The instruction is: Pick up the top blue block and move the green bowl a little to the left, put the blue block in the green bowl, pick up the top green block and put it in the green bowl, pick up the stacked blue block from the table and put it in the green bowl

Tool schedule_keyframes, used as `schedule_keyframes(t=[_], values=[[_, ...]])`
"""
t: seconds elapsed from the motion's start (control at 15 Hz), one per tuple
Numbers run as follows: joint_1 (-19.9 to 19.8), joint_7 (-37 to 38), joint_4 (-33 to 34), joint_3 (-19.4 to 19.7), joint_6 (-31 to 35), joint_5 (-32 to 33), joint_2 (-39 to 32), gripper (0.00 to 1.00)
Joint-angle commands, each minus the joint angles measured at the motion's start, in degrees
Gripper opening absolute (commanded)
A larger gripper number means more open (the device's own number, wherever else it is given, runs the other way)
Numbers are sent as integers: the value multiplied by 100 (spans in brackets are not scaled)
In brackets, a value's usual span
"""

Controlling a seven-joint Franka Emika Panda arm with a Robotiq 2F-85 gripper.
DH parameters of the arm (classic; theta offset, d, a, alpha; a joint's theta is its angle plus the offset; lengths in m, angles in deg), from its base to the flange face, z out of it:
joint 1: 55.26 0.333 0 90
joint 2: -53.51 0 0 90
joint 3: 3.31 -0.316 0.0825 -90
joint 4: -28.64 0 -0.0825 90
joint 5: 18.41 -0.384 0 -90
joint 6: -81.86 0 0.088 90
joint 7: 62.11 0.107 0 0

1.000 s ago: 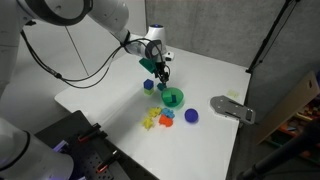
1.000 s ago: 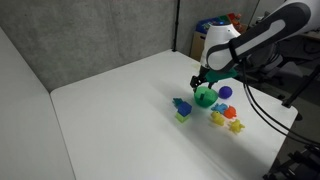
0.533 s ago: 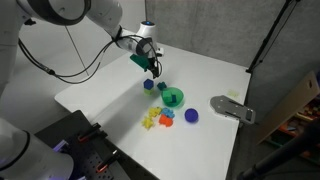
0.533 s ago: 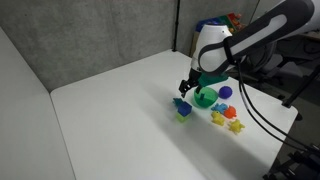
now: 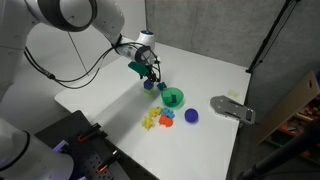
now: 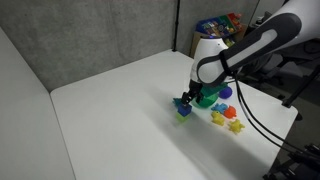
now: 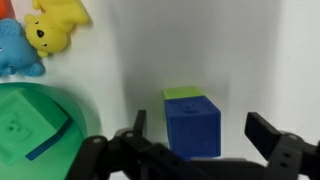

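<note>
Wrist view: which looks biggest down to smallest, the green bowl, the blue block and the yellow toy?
1. green bowl, although the frame cuts part of it off.
2 and 3. blue block and yellow toy look about alike. The toy is cropped, so I won't rank them.

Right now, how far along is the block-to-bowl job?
Done: a green block lies in the green bowl, with a blue edge beside it, probably the first blue block. In hand: nothing; the gripper is open, poised over the last blue block, which sits on a green piece. Left: grasp it and drop it in the bowl.
</note>
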Motion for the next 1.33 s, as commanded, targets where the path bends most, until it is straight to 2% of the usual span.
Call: schedule_keyframes(t=[0.0, 0.53, 1.27], values=[[194, 3, 134, 153, -136, 266, -56, 100], [671, 276, 364, 496, -63, 881, -224, 100], [764, 512, 740, 592, 118, 869, -686, 100]])
